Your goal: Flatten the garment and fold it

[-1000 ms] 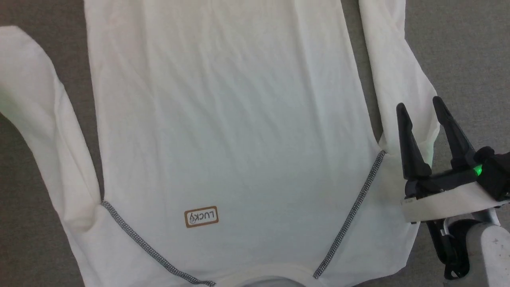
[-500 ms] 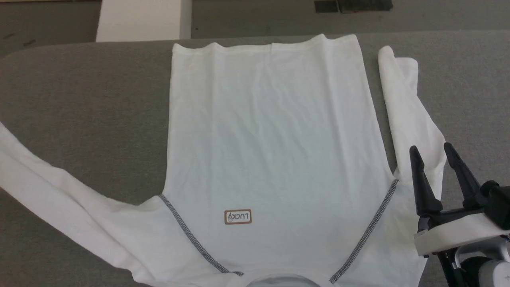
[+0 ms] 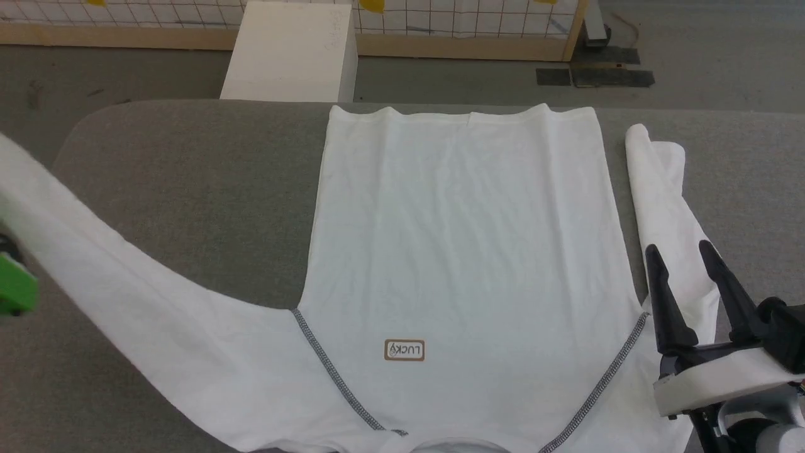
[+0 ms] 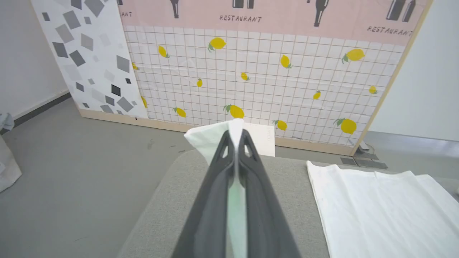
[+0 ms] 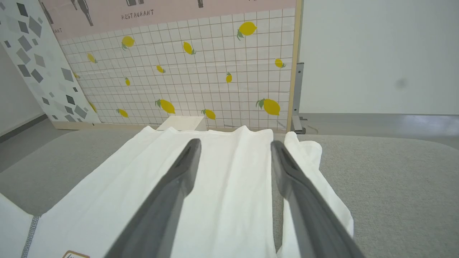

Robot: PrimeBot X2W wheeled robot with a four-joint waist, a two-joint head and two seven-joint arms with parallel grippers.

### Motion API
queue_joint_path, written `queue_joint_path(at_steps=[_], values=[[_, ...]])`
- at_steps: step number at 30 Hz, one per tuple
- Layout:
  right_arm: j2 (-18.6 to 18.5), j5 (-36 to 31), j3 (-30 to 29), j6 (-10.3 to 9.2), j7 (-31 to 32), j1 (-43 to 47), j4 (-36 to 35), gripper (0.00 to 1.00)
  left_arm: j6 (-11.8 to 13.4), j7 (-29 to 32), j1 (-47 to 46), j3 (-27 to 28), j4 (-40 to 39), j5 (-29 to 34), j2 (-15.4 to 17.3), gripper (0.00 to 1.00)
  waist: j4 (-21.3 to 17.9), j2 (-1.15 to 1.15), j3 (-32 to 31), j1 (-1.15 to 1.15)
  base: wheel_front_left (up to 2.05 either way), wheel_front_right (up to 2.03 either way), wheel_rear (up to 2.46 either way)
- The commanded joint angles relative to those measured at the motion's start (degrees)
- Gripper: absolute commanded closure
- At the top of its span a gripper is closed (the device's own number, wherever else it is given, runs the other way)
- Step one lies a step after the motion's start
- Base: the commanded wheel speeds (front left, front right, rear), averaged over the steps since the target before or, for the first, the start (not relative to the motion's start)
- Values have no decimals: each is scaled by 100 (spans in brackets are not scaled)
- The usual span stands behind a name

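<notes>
The thin white fabric garment [image 3: 465,251] lies flat on the grey padded bench [image 3: 188,189], with its collar at 6 o'clock nearest the robot and its hem at 12 o'clock. Its long axis runs straight away from the robot.

The left sleeve [image 3: 126,296] slants from the shoulder seam out towards 10 o'clock. Its far end looks raised off the bench. In the left wrist view, the left end effector [image 4: 235,134] has its fingers pressed together on a fold of that white cloth. The arm reaches out to the left, well away from the body panel.

The right sleeve [image 3: 660,201] lies just beside the body panel and points to 12 o'clock. The right end effector [image 3: 678,251] hangs over its lower part near the armpit seam, fingers spread wide and holding nothing.

The next move likely depends on the left sleeve. The body panel lies at 3 o'clock from the clamped cuff, so the left arm, being nearer, would carry the cloth that way. A rigid white box [image 3: 289,53] stands beyond the bench at 11 o'clock.
</notes>
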Motion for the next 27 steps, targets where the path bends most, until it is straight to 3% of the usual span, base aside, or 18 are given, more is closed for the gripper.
queue_joint_path(at_steps=[1, 7, 11, 15, 20, 27], values=[[17, -3, -5, -9, 21, 78, -32, 0, 31, 34, -26, -194, -183, -33, -145, 100, 10, 0, -13, 0, 0, 0, 0], [34, 3, 32, -9, 39, 80, -8, 0, 37, 96, -670, -1544, -667, 127, -984, 100, -27, 0, -45, 0, 0, 0, 0], [38, 20, 72, -9, 60, 98, 10, 0, 123, 66, -1115, -2491, -393, 434, -1730, 100, -96, 0, -64, 0, 0, 0, 0], [32, 31, 83, -9, 85, 102, 1, 0, 55, -32, -1417, -3315, 212, 577, -2501, 100, -226, 0, -40, 0, 0, 0, 0], [29, 50, 83, -9, 104, 103, -3, 0, -201, -132, -1605, -4129, 1257, 671, -3192, 100, -410, 0, 25, 0, 0, 0, 0], [47, 60, -14, -9, 75, 83, -11, 0, -716, -177, -1814, -4990, 2591, 782, -3699, 100, -692, 0, 129, 0, 0, 0, 0]])
